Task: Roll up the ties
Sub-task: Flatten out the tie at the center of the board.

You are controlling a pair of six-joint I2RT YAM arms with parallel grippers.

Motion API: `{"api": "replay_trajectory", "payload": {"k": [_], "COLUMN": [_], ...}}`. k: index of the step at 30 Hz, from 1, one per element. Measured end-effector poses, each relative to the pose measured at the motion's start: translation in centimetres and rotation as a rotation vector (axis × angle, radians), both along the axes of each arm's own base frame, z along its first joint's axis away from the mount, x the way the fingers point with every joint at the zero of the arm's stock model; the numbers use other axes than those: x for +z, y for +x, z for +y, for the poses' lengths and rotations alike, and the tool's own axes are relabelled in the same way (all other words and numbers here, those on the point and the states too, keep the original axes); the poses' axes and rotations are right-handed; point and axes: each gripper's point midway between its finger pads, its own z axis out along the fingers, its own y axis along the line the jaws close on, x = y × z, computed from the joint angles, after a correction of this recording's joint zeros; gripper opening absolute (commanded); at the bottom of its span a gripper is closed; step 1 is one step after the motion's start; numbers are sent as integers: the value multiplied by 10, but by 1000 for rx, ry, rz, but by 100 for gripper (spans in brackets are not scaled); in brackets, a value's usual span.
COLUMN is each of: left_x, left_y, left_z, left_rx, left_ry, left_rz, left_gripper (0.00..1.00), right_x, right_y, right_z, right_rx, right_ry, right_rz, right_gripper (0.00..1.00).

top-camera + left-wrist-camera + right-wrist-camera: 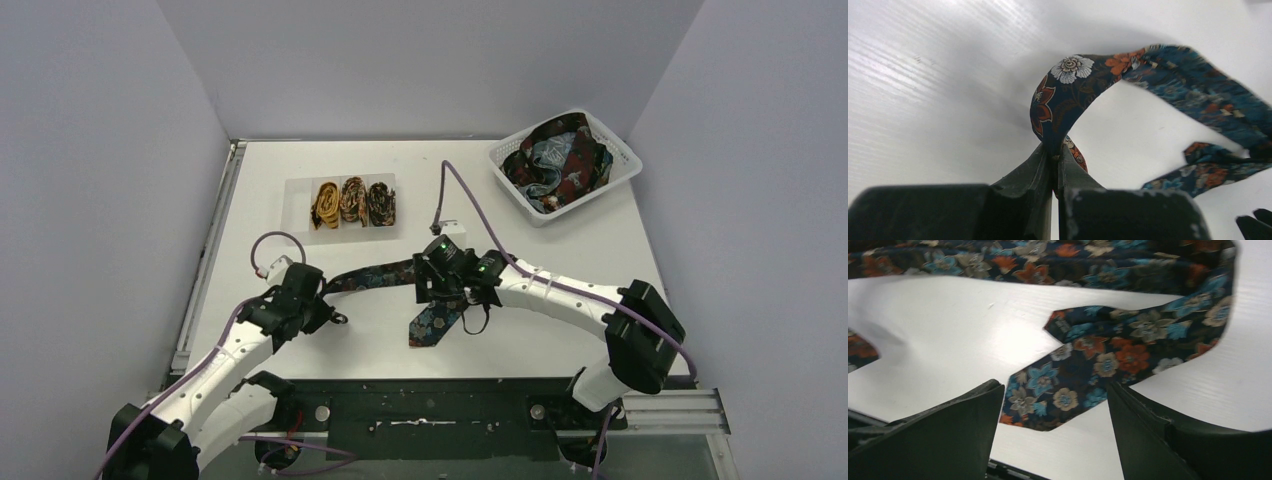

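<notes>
**Ana:** Which one is it working on?

**Ben:** The navy tie [375, 277] with the orange and blue flowers. It lies stretched across the middle of the table [600, 240], folded middle to the left and broad blade towards the near edge.

**Ana:** Is anything holding it?

**Ben:** Yes, the left gripper [1054, 155] is clamped tight on the folded middle. The fabric arches up out of the jaws in a loop and then runs off to the right.

**Ana:** And the other one?

**Ben:** The right gripper [1053, 405] hangs over the broad end with its fingers spread. The pointed blade lies flat on the table between them, and I can't see either finger pressing on it.

**Ana:** So the rolling has begun?

**Ben:** Barely, I'd say. There's no coil yet, only that first bend at the folded middle, so this looks like the very start of the roll.

**Ana:** What does it need next?

**Ben:** The left has to turn the pinched middle over onto itself. Meanwhile the right should pin or tension the strip so it winds straight. If the strip goes slack, I'd expect the coil to skew.

**Ana:** How much is done overall?

**Ben:** Three rolled ties [352, 202] sit in a row further back. A tangle of loose ties [555, 160] waits in the white basket [590, 195] at the far right.
</notes>
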Motion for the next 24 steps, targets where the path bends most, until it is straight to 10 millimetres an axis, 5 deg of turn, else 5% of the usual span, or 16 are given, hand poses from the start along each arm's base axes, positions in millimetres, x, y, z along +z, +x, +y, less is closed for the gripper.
{"api": "replay_trajectory", "payload": {"k": [6, 12, 19, 24], "left_x": [-16, -15, -14, -16], "left_y": [-10, -10, -11, -14], "left_z": [0, 0, 0, 0], "left_rx": [-52, -61, -62, -71], "left_ry": [30, 24, 13, 9], "left_rz": [84, 81, 68, 70], "left_gripper": [0, 0, 0, 0], "right_x": [-34, -55, -68, -60], "right_y": [-39, -82, -80, -65], "right_z": [38, 44, 33, 15], "right_rx": [131, 232, 201, 143], "right_ry": [-104, -228, -319, -362], "right_rz": [30, 39, 21, -34], "right_gripper": [69, 56, 16, 3]}}
